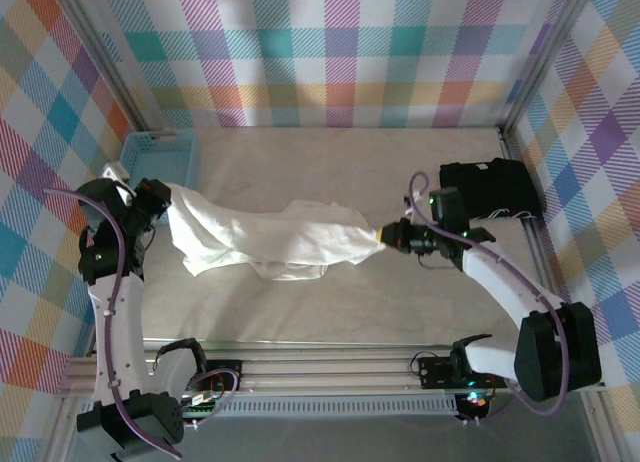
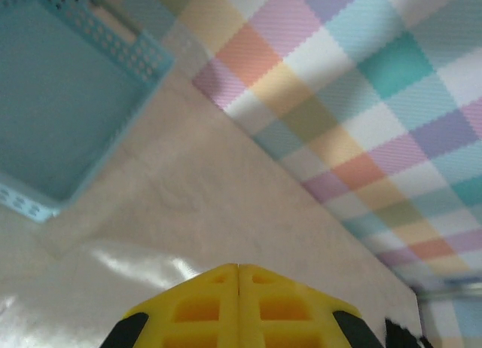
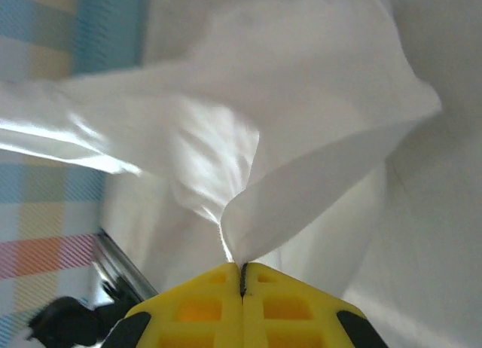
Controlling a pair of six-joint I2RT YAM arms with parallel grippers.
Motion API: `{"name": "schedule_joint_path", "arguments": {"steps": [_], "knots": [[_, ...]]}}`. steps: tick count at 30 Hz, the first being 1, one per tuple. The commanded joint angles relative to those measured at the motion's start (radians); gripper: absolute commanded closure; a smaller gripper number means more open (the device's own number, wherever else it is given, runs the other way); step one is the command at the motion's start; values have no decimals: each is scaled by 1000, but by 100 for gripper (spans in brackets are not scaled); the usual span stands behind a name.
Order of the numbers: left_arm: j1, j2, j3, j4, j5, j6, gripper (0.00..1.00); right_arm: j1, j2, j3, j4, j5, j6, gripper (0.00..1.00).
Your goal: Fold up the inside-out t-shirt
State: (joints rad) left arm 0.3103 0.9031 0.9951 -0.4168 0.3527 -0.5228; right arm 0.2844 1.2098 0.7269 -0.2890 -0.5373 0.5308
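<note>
Plaid walls (image 1: 350, 52) in pastel checks boxed in a pale beige counter (image 1: 350, 172), and strung right across it was the inside-out t-shirt (image 1: 270, 237), white, thin, a little shiny and heavily wrinkled. It ran left to right as one long band. It was broad and bunched on the left, sagged in loose folds through the middle, and tapered to a tight point on the right. Its left end was drawn up to the left gripper (image 1: 165, 204), which stood just in front of the blue basket (image 1: 160, 162). That gripper's yellow fingers (image 2: 203, 306) were pressed flat together in the left wrist view, and from above it was clenched on the cloth. The right gripper (image 1: 385, 235) was clamped shut too. In its wrist view a folded corner of white fabric (image 3: 301, 137) was pinched between the yellow fingers (image 3: 286, 310) and fanned away from them. A black folded garment (image 1: 490, 187) lay beyond the right arm, apart from the shirt.
</note>
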Motion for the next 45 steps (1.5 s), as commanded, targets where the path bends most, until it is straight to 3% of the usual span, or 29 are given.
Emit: {"name": "schedule_joint_path", "arguments": {"steps": [1,4,9,15,23,28,32,39,45], "knots": [[-13,-63,-37,-5,105,50,100,47,-62,-67,-156,226,17,86],[-15,-78,-95,1,137,64,100,59,-56,-54,-136,298,-8,69],[-16,-82,-151,-22,121,102,100,62,65,62,-62,373,-84,56],[-45,-84,-179,-8,111,112,100,93,354,233,39,227,-89,51],[-52,-78,-177,-1,125,112,100,117,567,396,-77,396,-181,50],[-53,-70,-174,1,134,110,100,116,648,473,-93,411,-212,51],[-55,-72,-173,0,135,112,100,115,721,531,-105,366,-215,55],[-58,-63,-165,3,136,110,100,115,720,560,-126,344,-225,83],[-58,-61,-161,6,143,104,100,111,695,521,-142,373,-256,93]]}}
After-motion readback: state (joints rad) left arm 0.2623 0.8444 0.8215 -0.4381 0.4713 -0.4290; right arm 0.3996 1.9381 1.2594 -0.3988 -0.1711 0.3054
